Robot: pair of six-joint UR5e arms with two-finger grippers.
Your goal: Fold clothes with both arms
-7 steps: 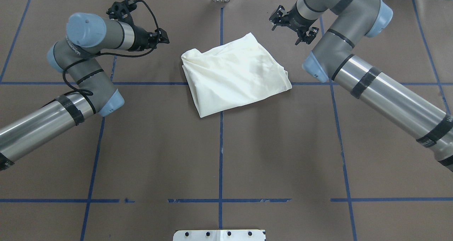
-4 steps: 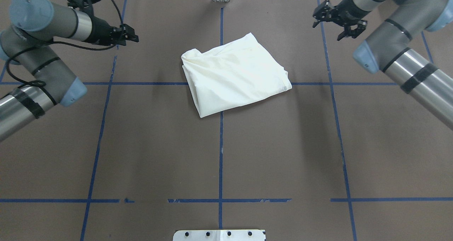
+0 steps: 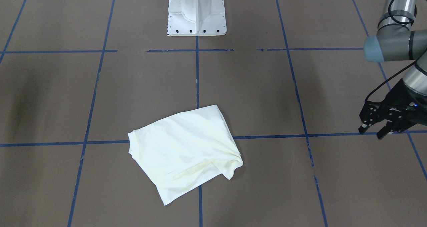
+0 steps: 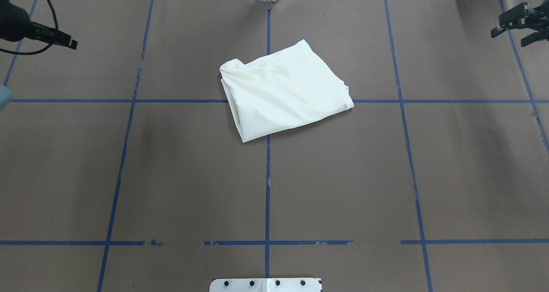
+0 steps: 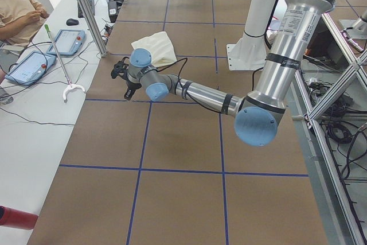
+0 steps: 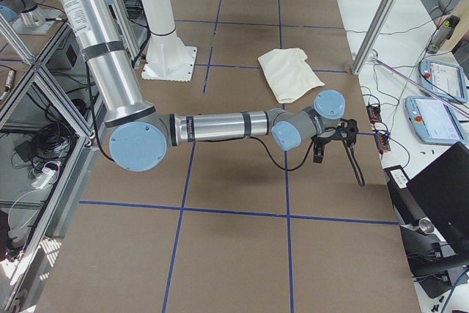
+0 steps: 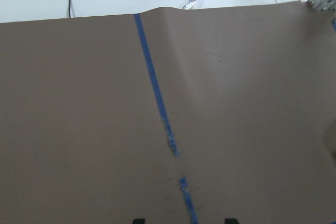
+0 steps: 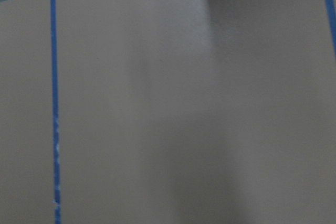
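The cream T-shirt [image 4: 285,90] lies folded into a compact, slightly skewed packet around the middle of the brown table [image 4: 193,176], on the side away from the robot's base, with the print hidden and nothing touching it. The left gripper [image 3: 371,132] and right gripper [image 4: 508,35] both hang out at opposite table edges, well apart from it, jaws spread and empty. My guess is the folding's basically done and the arms sit wide to keep off the cloth.

Robot lab w/ teach pendants [image 5: 30,67], alu framing [image 5: 88,12] (taped-grid table [image 4: 180,176]).
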